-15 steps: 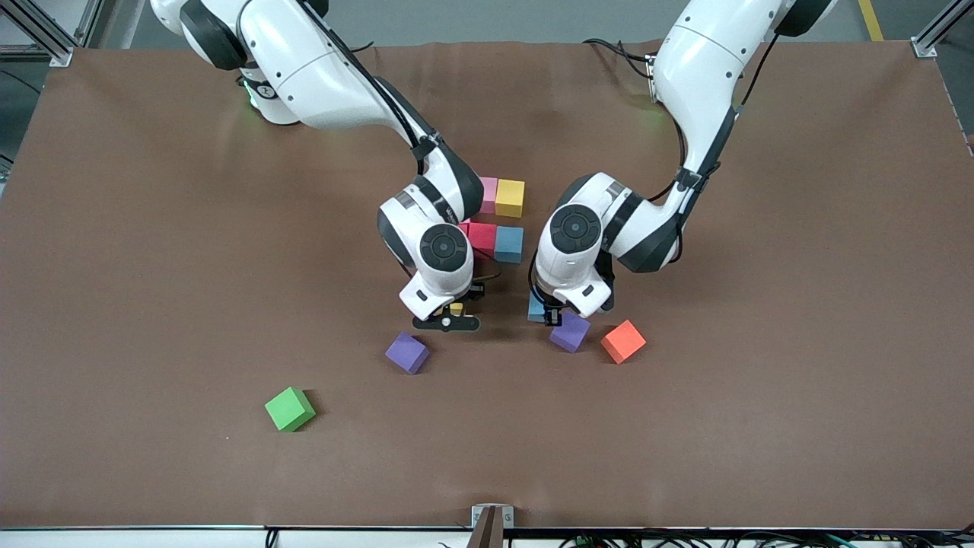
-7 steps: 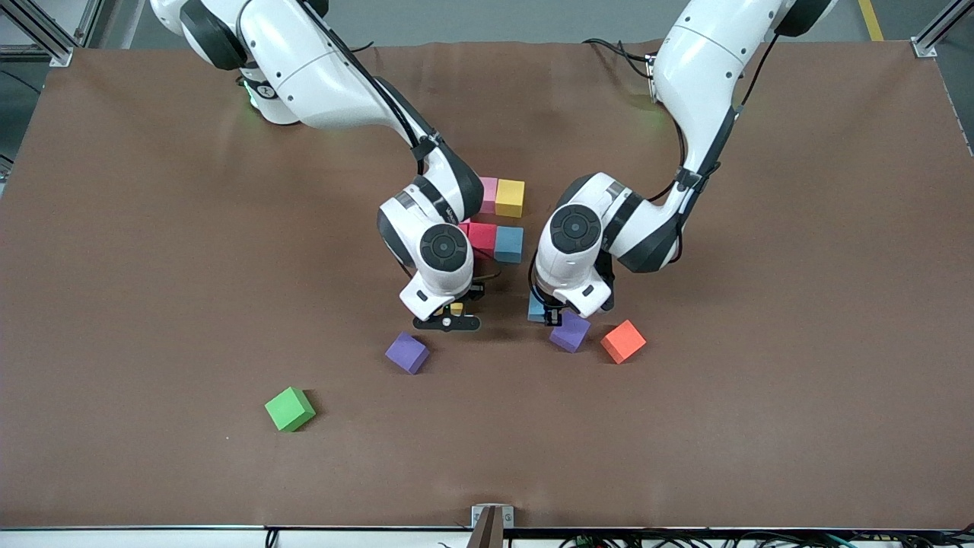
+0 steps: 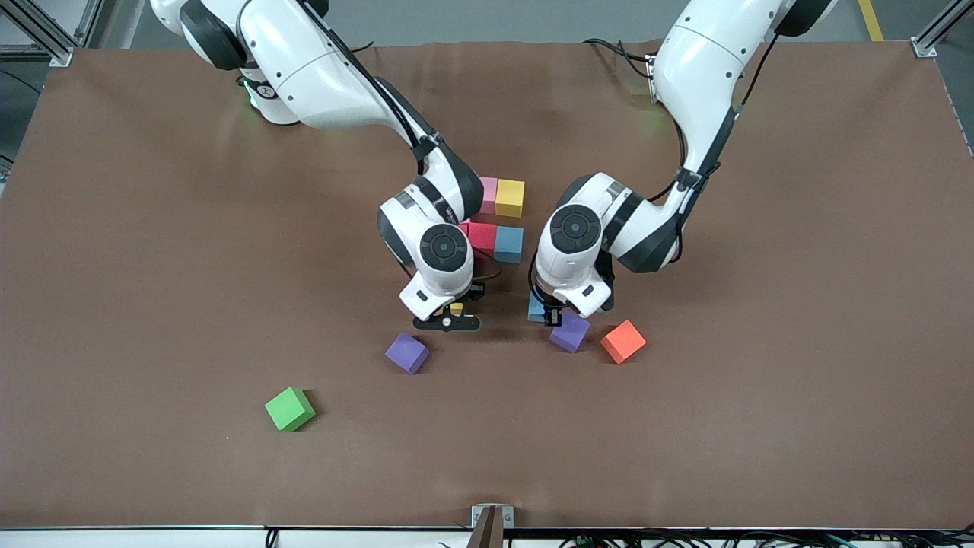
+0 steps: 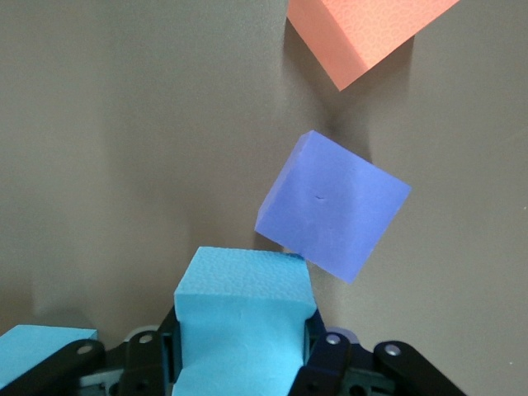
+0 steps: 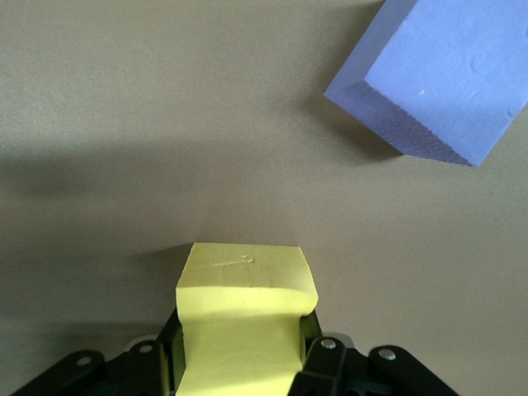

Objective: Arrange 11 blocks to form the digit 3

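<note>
My right gripper (image 3: pixel 454 312) is shut on a yellow cube (image 3: pixel 456 308), low over the table; the right wrist view shows the cube (image 5: pixel 245 309) squeezed between the jaws. My left gripper (image 3: pixel 542 310) is shut on a light blue cube (image 3: pixel 536 307), which also shows in the left wrist view (image 4: pixel 243 309). A second light blue cube (image 4: pixel 41 356) lies beside it. The part-built figure, with a pink (image 3: pixel 488 195), a yellow (image 3: pixel 510 198), a red (image 3: pixel 482 236) and a light blue cube (image 3: pixel 509 243), lies farther from the front camera, partly hidden by the right wrist. One purple cube (image 3: pixel 570 331) lies on the table, lower than the held blue cube.
Another purple cube (image 3: pixel 407 352) lies just nearer the front camera than the right gripper and shows in the right wrist view (image 5: pixel 437 82). An orange cube (image 3: pixel 623 341) lies beside the first purple cube. A green cube (image 3: pixel 289 409) lies toward the right arm's end.
</note>
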`<state>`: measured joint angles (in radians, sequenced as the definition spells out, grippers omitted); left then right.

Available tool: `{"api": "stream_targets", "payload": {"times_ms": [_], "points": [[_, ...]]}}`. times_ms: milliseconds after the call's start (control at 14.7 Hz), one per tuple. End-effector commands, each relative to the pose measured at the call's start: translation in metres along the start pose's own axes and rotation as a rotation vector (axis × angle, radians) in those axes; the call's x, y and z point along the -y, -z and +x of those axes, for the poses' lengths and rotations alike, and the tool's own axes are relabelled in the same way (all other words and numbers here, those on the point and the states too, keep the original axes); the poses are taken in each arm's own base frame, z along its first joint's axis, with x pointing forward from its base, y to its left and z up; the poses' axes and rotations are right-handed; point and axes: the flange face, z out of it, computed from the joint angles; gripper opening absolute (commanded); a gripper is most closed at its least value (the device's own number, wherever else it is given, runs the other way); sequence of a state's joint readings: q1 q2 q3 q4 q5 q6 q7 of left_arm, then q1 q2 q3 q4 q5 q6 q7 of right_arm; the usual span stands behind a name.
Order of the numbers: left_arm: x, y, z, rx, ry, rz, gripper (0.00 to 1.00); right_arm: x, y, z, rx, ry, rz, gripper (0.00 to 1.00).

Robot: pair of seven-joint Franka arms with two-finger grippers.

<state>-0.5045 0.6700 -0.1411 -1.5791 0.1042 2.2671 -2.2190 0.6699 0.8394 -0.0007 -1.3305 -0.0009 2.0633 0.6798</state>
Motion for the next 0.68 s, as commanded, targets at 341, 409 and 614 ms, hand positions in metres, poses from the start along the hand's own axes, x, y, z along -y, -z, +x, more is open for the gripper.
{"api": "stream_targets", "payload": {"times_ms": [341,409,614], "points": [[-0.0020,-0.0001,-0.0012,0.005,-0.002,-0.012,0.29,0.0018,0.0013,0.0018,-0.006,0.029,-0.009,0.00],[-0.0020,-0.0001,-0.0012,0.005,-0.002,-0.012,0.29,0.0018,0.0013,0.0018,-0.006,0.026,-0.008,0.00],[-0.0020,-0.0001,-0.0012,0.005,-0.002,-0.012,0.29,0.0030,0.0013,0.0009,-0.003,0.012,-0.004,0.00]]}}
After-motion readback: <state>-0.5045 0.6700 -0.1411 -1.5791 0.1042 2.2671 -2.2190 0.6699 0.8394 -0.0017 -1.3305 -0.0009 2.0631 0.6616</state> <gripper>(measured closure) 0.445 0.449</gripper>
